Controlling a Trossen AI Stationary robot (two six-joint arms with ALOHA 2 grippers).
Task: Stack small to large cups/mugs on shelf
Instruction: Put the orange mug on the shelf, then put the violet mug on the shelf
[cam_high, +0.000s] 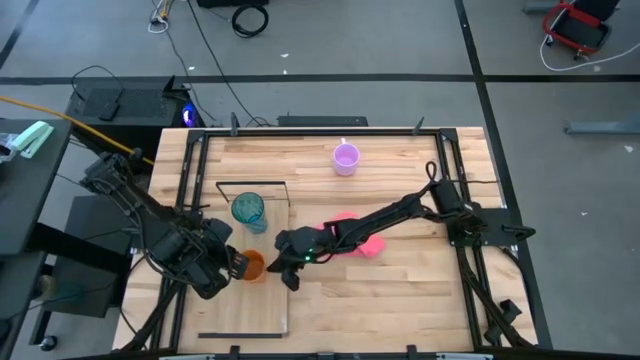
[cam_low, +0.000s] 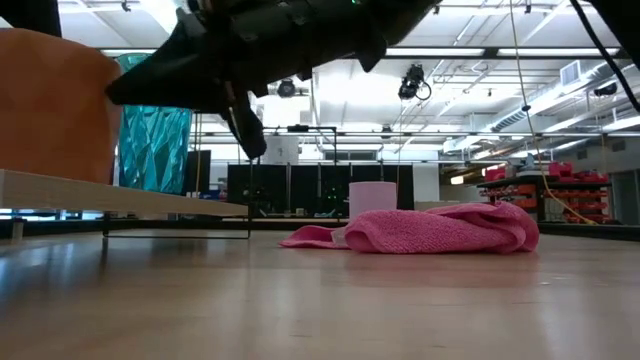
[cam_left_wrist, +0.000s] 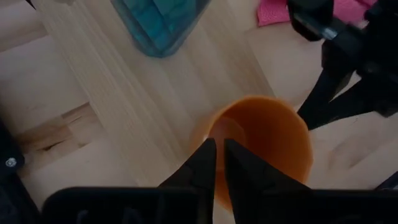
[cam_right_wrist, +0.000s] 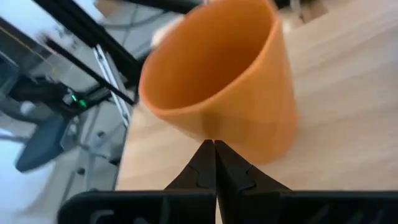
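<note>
The orange mug (cam_high: 253, 266) stands on the light-wood shelf plank (cam_high: 215, 300), near its right edge; the low view shows its base on the plank (cam_low: 150, 198). My left gripper (cam_high: 238, 266) is shut on the mug from the left. My right gripper (cam_high: 272, 262) is shut, its tips (cam_right_wrist: 214, 144) right at the mug's outer wall on the other side; I cannot tell whether they touch. The teal tumbler (cam_high: 249, 210) stands upright on the plank farther back. The lilac mug (cam_high: 346, 158) stands on the table near the far edge. My left gripper pinches the orange mug at the near part of its rim (cam_left_wrist: 211, 127) between its two fingers (cam_left_wrist: 239, 168). One finger seems to be inside the mug and one outside, slanting down from the table's left. The mug stands upright on the plank.
A pink cloth (cam_high: 362, 240) lies crumpled on the table under my right arm. The black wire frame (cam_high: 250, 183) rises at the plank's far end around the tumbler. Bare tabletop lies to the right and toward the near edge.
</note>
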